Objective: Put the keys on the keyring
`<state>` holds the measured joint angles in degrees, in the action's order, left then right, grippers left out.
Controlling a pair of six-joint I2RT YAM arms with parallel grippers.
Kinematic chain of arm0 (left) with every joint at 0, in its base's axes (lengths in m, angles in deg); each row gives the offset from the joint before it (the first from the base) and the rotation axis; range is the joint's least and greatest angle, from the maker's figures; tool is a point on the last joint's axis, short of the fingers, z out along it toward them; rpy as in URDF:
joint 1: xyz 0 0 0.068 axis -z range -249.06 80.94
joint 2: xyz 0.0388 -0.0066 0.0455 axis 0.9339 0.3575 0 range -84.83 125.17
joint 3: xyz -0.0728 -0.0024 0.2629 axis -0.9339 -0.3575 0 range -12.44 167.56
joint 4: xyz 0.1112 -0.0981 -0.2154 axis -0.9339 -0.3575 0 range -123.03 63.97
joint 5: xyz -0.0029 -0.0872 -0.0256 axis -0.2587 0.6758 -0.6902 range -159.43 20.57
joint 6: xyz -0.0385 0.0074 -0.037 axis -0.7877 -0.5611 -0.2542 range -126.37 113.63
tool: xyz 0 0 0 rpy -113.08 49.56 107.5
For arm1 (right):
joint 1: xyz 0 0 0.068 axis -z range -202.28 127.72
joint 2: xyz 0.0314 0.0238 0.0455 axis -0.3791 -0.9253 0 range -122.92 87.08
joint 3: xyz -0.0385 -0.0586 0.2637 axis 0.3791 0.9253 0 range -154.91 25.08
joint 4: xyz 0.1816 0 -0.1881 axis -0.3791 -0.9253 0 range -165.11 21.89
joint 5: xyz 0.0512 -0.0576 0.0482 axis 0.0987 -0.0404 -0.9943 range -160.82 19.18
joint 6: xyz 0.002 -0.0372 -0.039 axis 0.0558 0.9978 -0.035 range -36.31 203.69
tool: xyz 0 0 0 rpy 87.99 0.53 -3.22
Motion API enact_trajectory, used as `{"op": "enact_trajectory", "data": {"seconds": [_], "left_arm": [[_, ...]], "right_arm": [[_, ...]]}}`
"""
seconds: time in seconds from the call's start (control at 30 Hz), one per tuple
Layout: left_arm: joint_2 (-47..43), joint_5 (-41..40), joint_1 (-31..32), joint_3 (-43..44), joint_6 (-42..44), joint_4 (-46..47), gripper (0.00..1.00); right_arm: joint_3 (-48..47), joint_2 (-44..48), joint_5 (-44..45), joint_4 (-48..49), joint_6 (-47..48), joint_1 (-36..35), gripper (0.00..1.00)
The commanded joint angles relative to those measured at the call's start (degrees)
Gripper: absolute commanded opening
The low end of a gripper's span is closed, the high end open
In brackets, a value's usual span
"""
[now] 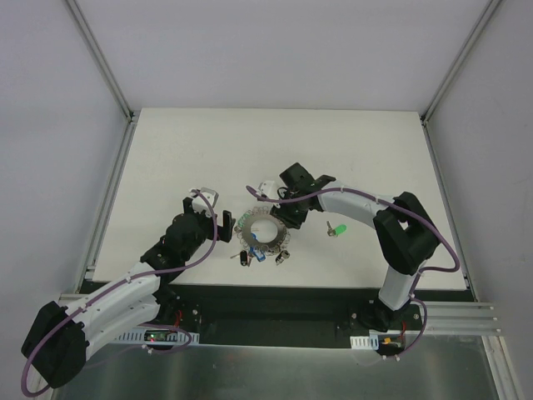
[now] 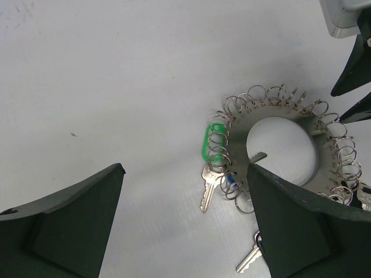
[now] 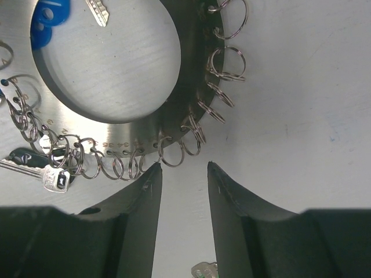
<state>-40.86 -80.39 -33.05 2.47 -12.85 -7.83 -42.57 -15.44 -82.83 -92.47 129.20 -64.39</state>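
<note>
The keyring (image 1: pixel 263 232) is a flat grey metal ring fringed with small split rings, lying on the white table between both grippers. Keys hang off its near edge (image 1: pixel 243 257). One green-headed key (image 1: pixel 336 230) lies loose to its right. My left gripper (image 1: pixel 219 225) is open at the ring's left edge. In the left wrist view the gripper (image 2: pixel 185 168) is wide open around bare table, with the keyring (image 2: pixel 236 138), a green key head (image 2: pixel 212 145) and a silver key (image 2: pixel 207 189) ahead. My right gripper (image 3: pixel 184 168) is open and empty, just short of the keyring's (image 3: pixel 116 132) split rings.
Blue key heads (image 3: pixel 49 17) and a black-headed key (image 3: pixel 35 165) show on the ring in the right wrist view. Part of a key (image 3: pixel 203 269) lies on the table between the right fingers' bases. White walls and metal rails (image 1: pixel 108 200) bound the table.
</note>
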Motion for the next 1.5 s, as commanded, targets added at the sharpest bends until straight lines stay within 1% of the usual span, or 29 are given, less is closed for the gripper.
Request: {"op": "enact_trajectory", "data": {"seconds": [0.0,0.47,0.6,0.73,0.9,1.1,1.23,1.33,1.37,1.47], "left_arm": [[0.42,0.68,-0.06,0.2,0.94,2.46,0.88],[0.33,1.03,-0.06,0.2,0.94,2.46,0.87],[0.42,1.2,-0.06,0.2,1.03,2.46,0.87],[0.33,1.38,-0.06,0.29,1.03,2.2,0.87],[0.07,1.38,-0.06,0.37,1.03,1.84,0.87],[-0.2,1.56,-0.06,0.38,0.77,1.76,0.87],[-0.28,1.91,-0.06,0.38,0.59,1.67,0.87],[-0.2,2.17,-0.06,0.46,0.59,1.67,0.87],[-0.28,2.17,-0.06,0.46,0.59,1.67,0.87],[-0.2,2.17,-0.06,0.46,0.59,1.67,0.87]], "right_arm": [[-0.54,0.57,-0.21,-1.31,0.89,-0.43,0.41],[-2.39,-2.16,0.58,-0.52,0.19,-2.28,0.42],[-1.95,-1.72,0.32,0.01,-0.34,-2.19,0.4],[-1.95,-1.46,1.55,0.8,-2.27,-2.1,0.36],[0.94,1.97,2.51,4.4,-9.29,-0.17,0.33],[7.27,10.31,6.12,9.58,-19.58,0.01,0.37],[12.62,16.55,6.39,13.36,-26.17,0.01,0.36],[13.87,17.79,5.25,14.86,-31.0,-0.26,0.34],[14.48,17.97,4.72,15.3,-31.97,-0.34,0.32],[15.36,16.92,4.8,17.5,-36.37,-0.78,0.28]]}}
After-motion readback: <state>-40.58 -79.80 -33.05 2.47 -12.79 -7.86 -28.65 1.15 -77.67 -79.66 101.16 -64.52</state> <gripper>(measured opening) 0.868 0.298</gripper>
